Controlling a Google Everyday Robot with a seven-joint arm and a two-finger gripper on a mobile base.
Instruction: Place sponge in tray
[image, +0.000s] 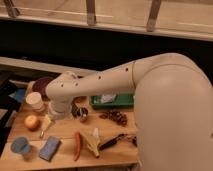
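Note:
The blue sponge (50, 148) lies flat near the front left edge of the wooden table. The green tray (119, 103) sits at the back middle with a pale item inside, partly hidden by my arm. My white arm reaches across the table from the right. The gripper (54, 115) hangs below the wrist over the left part of the table, beside the white cup (35, 100) and behind the sponge, not touching it. It looks empty of the sponge.
An orange fruit (32, 122), a blue cup (20, 146), a purple bowl (42, 84), a red chili (77, 145), a banana peel (93, 142), a dark tool (114, 142), dark red grapes (116, 117) and a dark can (81, 112) crowd the table (65, 160).

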